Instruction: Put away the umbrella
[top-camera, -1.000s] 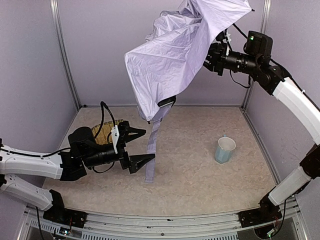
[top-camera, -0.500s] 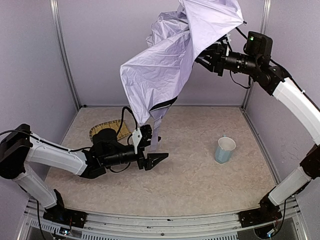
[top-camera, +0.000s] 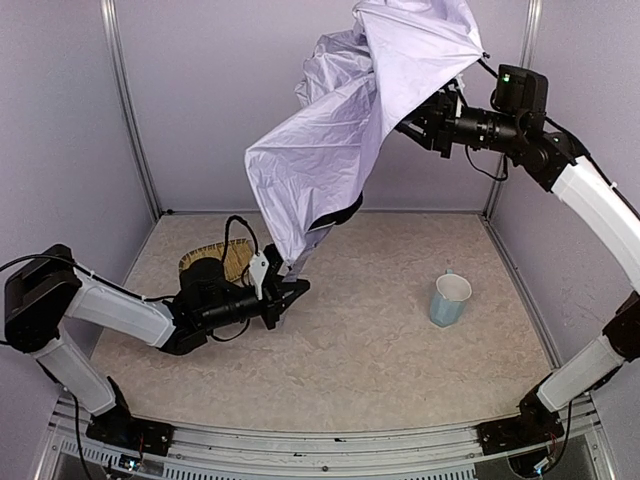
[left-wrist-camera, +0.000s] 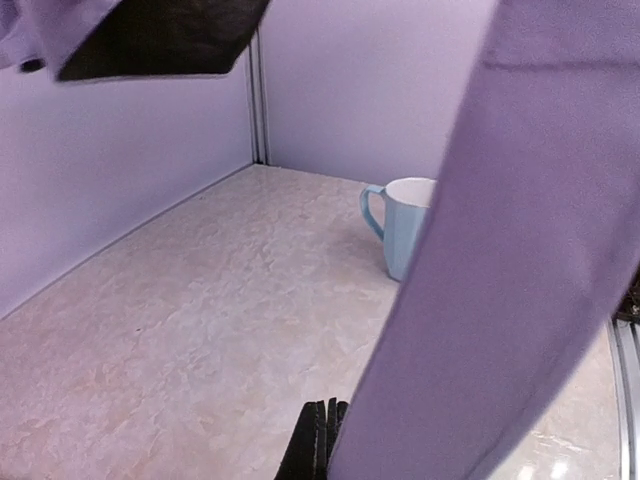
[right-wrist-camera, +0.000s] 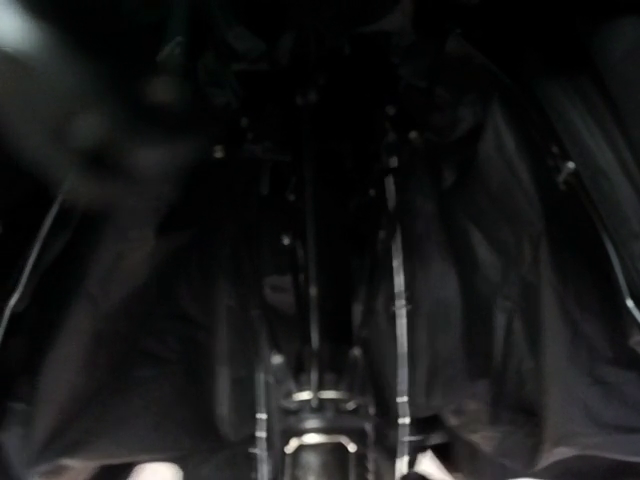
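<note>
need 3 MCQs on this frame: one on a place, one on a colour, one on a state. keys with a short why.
1. Where is the cup?
A. On the table, right of centre
B. In the left gripper
C. Upside down at the back left corner

2. What colour is the umbrella on the outside?
A. Red
B. Lavender
C. Green

3. How does the left gripper stand?
A. Wide open
B. Out of every view
C. Shut

Key:
1 A: the cup stands upright on the table, on the right arm's side.
2 B: the umbrella shows pale lavender in the top view.
3 C: its fingers lie pressed together in the left wrist view.
</note>
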